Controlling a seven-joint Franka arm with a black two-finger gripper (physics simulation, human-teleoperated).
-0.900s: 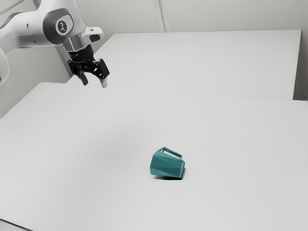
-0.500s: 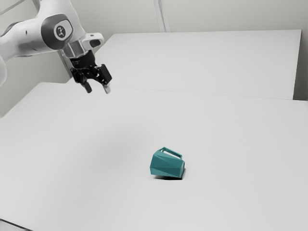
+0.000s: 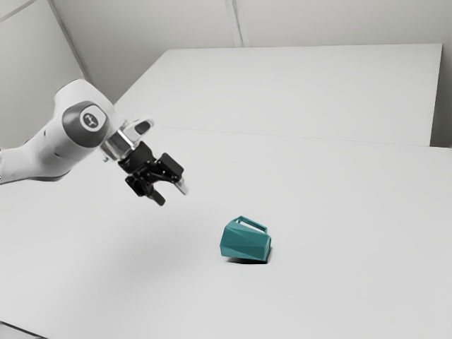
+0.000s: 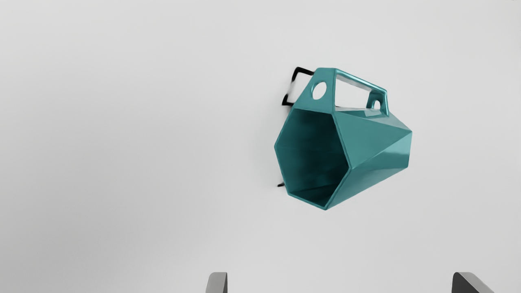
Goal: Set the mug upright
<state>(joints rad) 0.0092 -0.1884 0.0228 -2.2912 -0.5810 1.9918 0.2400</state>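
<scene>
Up and to the exterior view's left of the mug, my gripper hangs above the table with its fingers apart and nothing between them. The teal faceted mug lies on its side on the table, its handle on the upper side. In the wrist view my gripper shows two widely spaced fingertips, and the mug lies beyond them. Its hollow mouth faces toward the camera, and the handle with its round holes is on the side away from the fingertips. Nothing touches the mug except the table.
The white tabletop extends around the mug. Behind it, toward the top of the exterior view, stands a second white surface against pale walls. A dark line crosses the exterior view's lower left corner.
My arm has come down and toward the exterior view's right, bringing the gripper much closer to the mug, with the hand tilted more. The mug has stayed where it was.
</scene>
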